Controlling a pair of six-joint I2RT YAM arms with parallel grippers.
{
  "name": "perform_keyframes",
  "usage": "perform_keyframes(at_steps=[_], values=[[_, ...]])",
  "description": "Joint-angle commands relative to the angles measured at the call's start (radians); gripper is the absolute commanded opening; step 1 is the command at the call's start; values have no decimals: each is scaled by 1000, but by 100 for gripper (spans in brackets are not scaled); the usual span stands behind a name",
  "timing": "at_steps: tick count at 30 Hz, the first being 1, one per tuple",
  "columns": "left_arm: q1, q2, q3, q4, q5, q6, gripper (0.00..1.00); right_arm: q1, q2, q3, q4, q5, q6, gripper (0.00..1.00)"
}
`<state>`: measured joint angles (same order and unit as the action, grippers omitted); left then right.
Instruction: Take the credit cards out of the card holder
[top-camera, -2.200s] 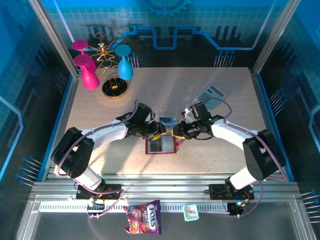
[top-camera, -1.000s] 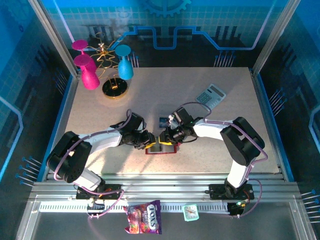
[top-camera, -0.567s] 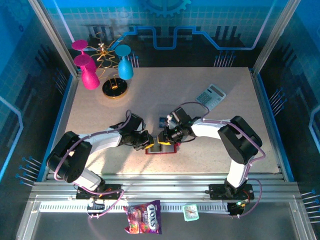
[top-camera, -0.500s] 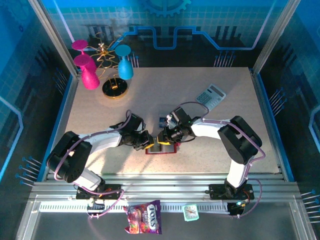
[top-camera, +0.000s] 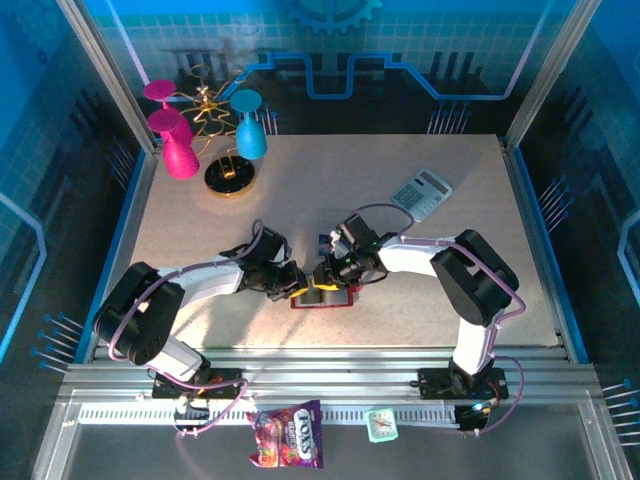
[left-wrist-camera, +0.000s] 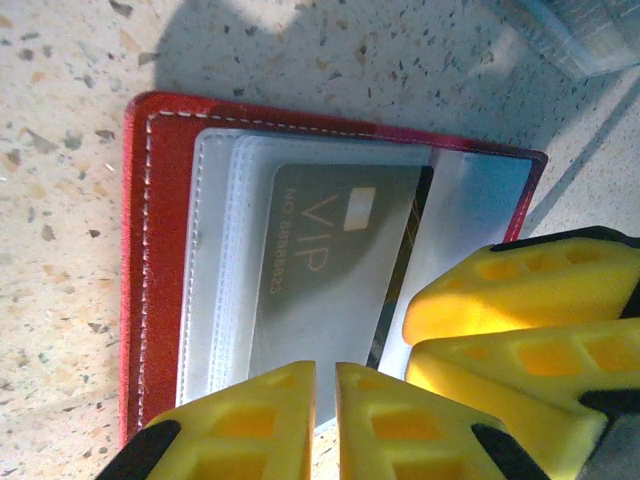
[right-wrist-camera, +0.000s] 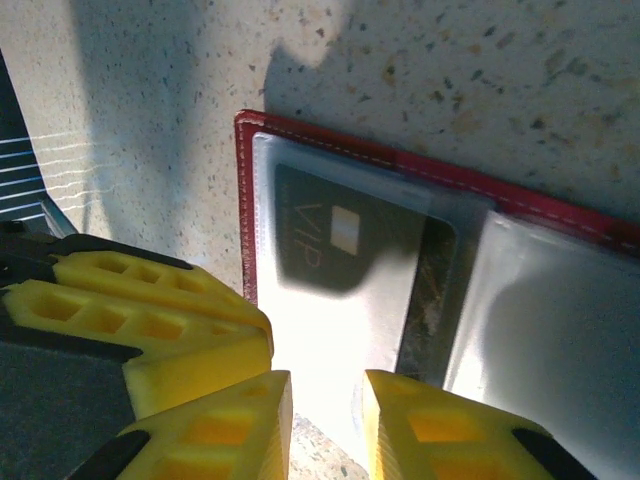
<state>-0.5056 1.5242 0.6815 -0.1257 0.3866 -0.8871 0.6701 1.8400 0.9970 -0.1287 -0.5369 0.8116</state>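
The red holder (top-camera: 338, 298) is lying open on the tabletop (top-camera: 330, 190), toward 6 o'clock from its middle. A grey VIP card (left-wrist-camera: 320, 260) is sitting inside its clear pocket. Your left fingers (left-wrist-camera: 326, 390) are meeting the holder at its 9 o'clock edge and your right fingers (right-wrist-camera: 328, 410) at 11 o'clock. Both pairs are standing narrow over the pocket's rim. Whether either is pinching anything, you cannot tell.

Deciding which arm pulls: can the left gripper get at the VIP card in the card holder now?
Probably yes: the left gripper sits right at the VIP card in the open card holder, though a clear sleeve covers it and the right gripper crowds alongside.
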Motion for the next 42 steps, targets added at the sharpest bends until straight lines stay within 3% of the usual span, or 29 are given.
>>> perform_keyframes(at_steps=[1,21,42], values=[[6,4,-19,-16,6,23,14,18,23,28,-38,7,-6,27],[9,2,-24,-21,2,22,14,26,12,49,-149,85,-58,29],[8,-21,21,-53,-19,34,14,11,-73,27,-135,78,-51,30]])
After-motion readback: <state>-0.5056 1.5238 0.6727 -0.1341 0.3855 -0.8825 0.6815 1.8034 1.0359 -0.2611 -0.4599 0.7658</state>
